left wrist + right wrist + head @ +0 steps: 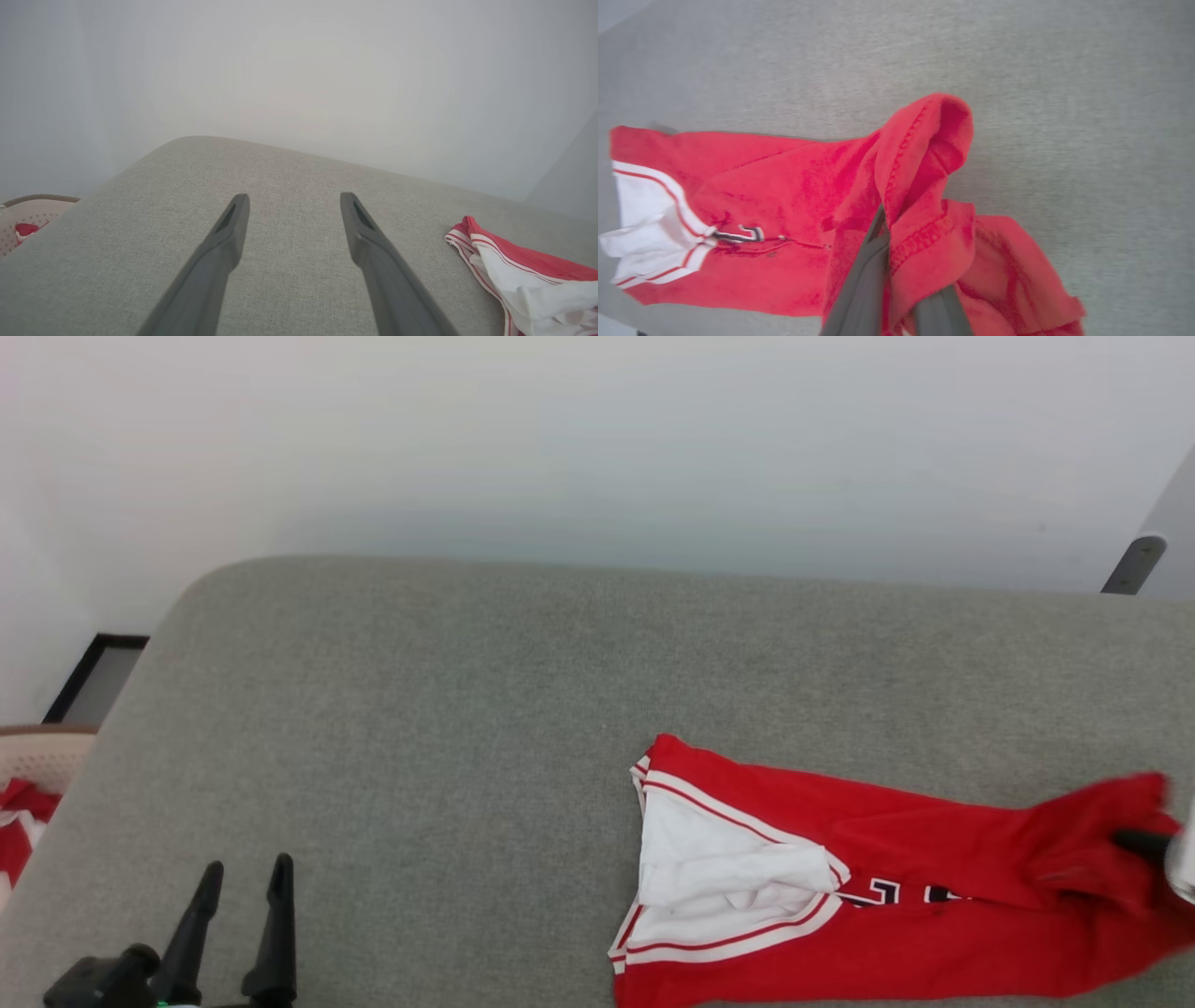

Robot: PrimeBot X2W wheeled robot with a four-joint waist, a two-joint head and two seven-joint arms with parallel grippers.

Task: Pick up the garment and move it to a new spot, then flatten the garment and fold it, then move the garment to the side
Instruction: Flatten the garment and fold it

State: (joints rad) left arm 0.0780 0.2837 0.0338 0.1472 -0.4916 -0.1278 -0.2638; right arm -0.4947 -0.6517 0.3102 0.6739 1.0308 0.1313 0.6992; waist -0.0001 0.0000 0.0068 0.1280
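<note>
— On the right half of the grey woven cushion (420, 709), the small red jersey T-shirt with white sleeves and striped trim (840, 896) is lying folded lengthwise. One white sleeve is pointing toward the middle, and the black letters are half buried in a crease.

— Is anything gripping it?

— Yes. The right gripper (903, 261) is pinching a stitched red edge at the shirt's far right end. Its dark fingers are nearly together, with cloth draping over them and a fold rising off the cushion. The rest of the shirt is trailing away from that pinch and resting on the fabric.

— So which step is this?

— I am reading it as the folding. The shirt is looking flat and already folded lengthwise.

— What is the next move asking for?

— Probably a carry of the held end over the shirt toward the white end, then a release onto the body. With one pinch, the cloth is likely to drag and twist.

— And the other arm?

— The left gripper (247, 868) is hovering over the near left corner, fingers spread wide and holding nothing, well apart from the shirt. Beyond the cushion's left edge, a pale perforated basket (47, 730) is showing some red cloth inside.
</note>
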